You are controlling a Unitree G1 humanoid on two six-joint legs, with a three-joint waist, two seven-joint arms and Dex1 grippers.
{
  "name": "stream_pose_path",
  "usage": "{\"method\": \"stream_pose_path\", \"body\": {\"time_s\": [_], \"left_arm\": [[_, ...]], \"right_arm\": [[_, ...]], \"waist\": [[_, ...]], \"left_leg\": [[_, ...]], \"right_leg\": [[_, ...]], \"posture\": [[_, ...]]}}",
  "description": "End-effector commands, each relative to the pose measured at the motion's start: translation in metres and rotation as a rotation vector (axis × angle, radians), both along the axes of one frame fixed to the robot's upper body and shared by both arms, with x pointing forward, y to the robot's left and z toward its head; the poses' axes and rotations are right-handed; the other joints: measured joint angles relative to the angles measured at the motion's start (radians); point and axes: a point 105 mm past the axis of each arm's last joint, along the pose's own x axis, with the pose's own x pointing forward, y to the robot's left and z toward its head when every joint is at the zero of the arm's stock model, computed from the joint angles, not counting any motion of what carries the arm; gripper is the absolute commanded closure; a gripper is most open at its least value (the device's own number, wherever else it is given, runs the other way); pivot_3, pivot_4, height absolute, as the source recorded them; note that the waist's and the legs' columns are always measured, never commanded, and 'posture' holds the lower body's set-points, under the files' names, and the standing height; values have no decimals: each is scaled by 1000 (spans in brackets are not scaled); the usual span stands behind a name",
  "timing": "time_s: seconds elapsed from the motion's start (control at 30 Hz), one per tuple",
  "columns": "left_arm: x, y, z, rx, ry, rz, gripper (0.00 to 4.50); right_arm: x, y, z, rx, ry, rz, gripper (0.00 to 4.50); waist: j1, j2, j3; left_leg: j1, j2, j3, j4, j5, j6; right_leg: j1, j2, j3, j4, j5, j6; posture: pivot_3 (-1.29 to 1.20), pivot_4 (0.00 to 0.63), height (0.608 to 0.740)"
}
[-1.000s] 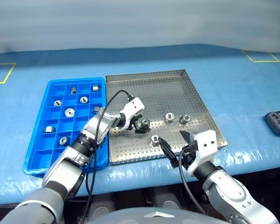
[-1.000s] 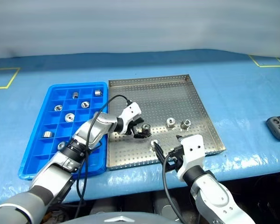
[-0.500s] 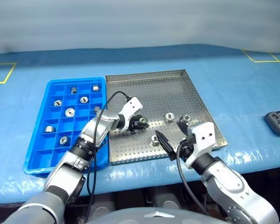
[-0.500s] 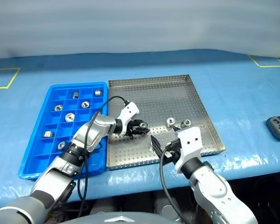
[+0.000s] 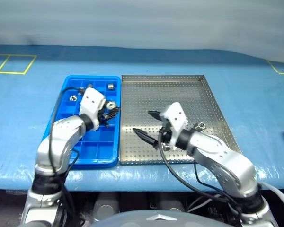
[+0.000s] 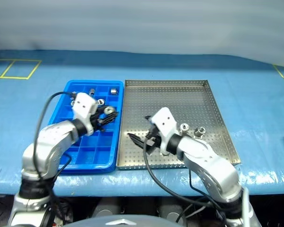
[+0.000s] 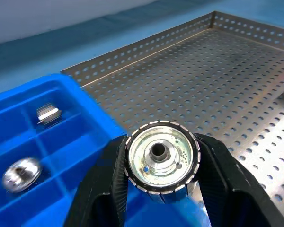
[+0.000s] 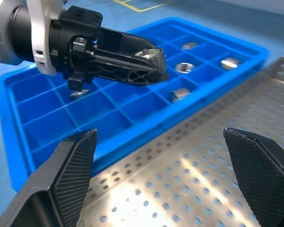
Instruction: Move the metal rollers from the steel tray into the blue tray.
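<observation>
No readable text

No words, labels, brand marks or numbers can be read on the steel tray (image 5: 208, 101), the blue tray (image 5: 68, 90), the metal rollers (image 7: 161, 156) or the surface (image 5: 255, 94).

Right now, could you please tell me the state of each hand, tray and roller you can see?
Left hand: shut on a roller, over the blue tray.
Right hand: open, empty, above the steel tray.
Blue tray: several rollers sit in its compartments.
Steel tray: a few rollers lie on it.
</observation>
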Motion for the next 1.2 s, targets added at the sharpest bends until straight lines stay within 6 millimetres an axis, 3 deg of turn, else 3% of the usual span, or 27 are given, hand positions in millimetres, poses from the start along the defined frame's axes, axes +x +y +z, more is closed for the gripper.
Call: {"method": "stream_pose_path", "body": {"time_s": [0.03,0.27,0.47,0.7,0.83,1.2], "left_arm": [[-16,9,15,6,-56,64,2719],[-41,44,8,19,-27,273,2719],[-56,60,-5,24,24,374,2719],[-55,59,-18,2,75,372,2719],[-44,52,-13,-5,59,328,2719],[-26,30,-5,-21,46,196,2719]], "right_arm": [[-1,17,3,7,-22,116,0],[-8,44,1,5,-22,285,0],[-11,52,2,5,-24,355,0],[-12,54,4,26,-30,350,0],[-12,51,4,33,-26,315,0],[-14,38,1,38,-16,229,0]], "waist": [[33,0,0],[109,0,1],[191,1,1],[305,1,1],[356,1,1],[367,1,1]], "left_leg": [[0,0,0,0,0,0],[-1,0,-3,1,0,0],[-1,0,-4,0,0,0],[-2,1,-3,0,-1,-1],[-3,1,-2,0,-1,-2],[-5,2,-1,0,-3,-5]], "right_leg": [[0,0,-1,0,0,0],[1,-1,-4,-1,0,0],[1,-1,-7,0,-1,-2],[-2,-1,-8,0,-4,-7],[-3,-1,-8,-1,-5,-7],[-3,0,-10,-3,-3,-4]], "posture": [[418,150,740],[530,150,740],[577,150,740],[554,150,740],[505,150,740],[413,150,740]]}}
